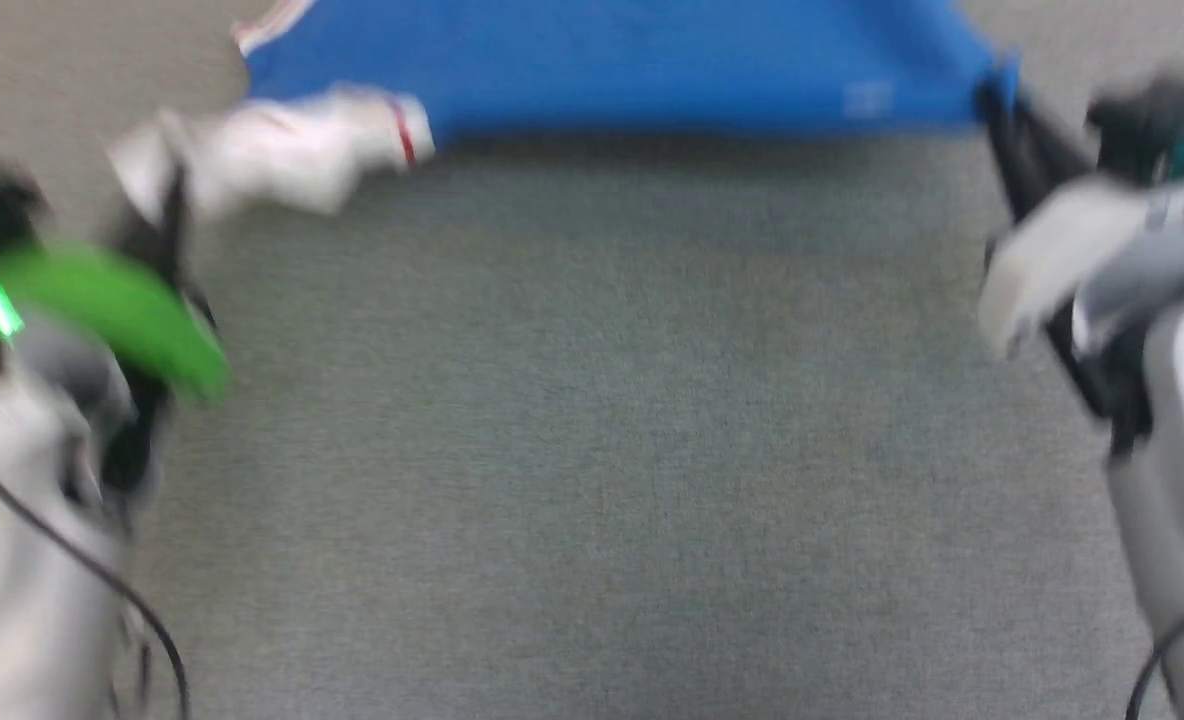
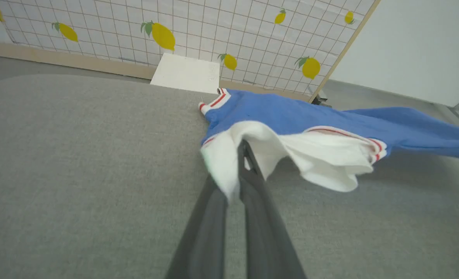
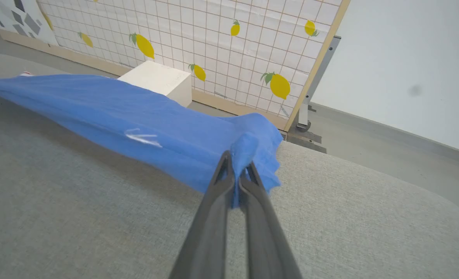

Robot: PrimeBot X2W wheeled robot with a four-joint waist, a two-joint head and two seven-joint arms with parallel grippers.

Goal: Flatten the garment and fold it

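Two pinches on garment (image 1: pixel 652 70) — left tool (image 2: pixel 243 150) on white sleeve (image 2: pixel 322 159), right tool (image 3: pixel 237 166) on corner.

The garment (image 1: pixel 632 70) hung taut across the far side. The left gripper (image 1: pixel 170 195) pinched its white sleeve (image 1: pixel 282 150), the right gripper (image 1: pixel 997 105) its blue corner (image 1: pixel 957 60).

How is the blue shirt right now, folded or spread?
Spread, not folded: the garment is stretched between the left fingers, pinching a white sleeve, and the right fingers, pinching a blue corner, near edge lifted.
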